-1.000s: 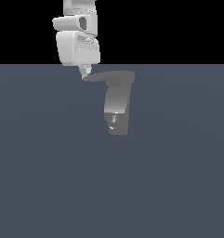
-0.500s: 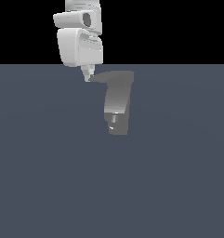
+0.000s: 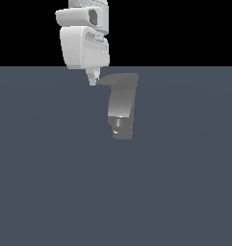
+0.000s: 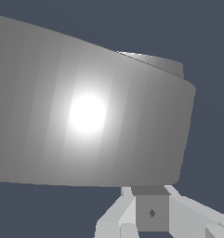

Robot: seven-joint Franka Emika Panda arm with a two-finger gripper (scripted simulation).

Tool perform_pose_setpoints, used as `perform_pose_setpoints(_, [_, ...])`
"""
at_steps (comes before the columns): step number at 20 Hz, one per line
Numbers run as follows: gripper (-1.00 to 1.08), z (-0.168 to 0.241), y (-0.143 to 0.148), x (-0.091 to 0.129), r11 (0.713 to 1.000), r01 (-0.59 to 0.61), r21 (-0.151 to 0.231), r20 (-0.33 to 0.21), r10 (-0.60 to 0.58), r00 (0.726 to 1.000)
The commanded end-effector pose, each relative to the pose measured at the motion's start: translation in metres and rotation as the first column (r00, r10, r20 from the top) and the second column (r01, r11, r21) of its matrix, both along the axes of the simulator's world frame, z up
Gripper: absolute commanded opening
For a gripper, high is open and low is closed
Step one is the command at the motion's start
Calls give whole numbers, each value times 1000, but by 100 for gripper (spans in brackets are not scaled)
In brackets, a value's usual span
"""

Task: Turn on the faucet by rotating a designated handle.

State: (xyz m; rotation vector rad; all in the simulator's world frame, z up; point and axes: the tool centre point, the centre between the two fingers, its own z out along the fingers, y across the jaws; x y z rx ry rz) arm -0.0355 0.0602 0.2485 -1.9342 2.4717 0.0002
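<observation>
In the exterior view the faucet (image 3: pixel 122 103) stands upright, with a shiny curved grey body, a darker blocky base and a small stub (image 3: pixel 117 123) near the base. The handle (image 3: pixel 115 79) is a flat dark-grey lever at the faucet's top, tapering to a point toward the exterior view's left. My gripper (image 3: pixel 93 79) hangs from the white arm with its narrow fingertips together, touching the handle's pointed tip. In the wrist view the faucet's shiny curved surface (image 4: pixel 85 116) fills most of the frame, just beyond the gripper (image 4: pixel 151 212).
A flat blue-grey floor (image 3: pixel 50 182) stretches around the faucet. The white arm (image 3: pixel 83 43) rises above the handle's tip. Nothing else shows.
The gripper has moved toward the exterior view's right against the handle's tip. The handle has swung that way and looks shorter. The faucet body has not moved.
</observation>
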Motion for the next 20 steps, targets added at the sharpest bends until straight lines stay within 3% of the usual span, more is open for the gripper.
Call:
perform_pose_setpoints(1, [-100,0,-12,-3,1000,6,-1,-1,-6,1000])
perform_pose_setpoints(20, [-100,0,-109,-35,1000,10,-2,-2,-10,1000])
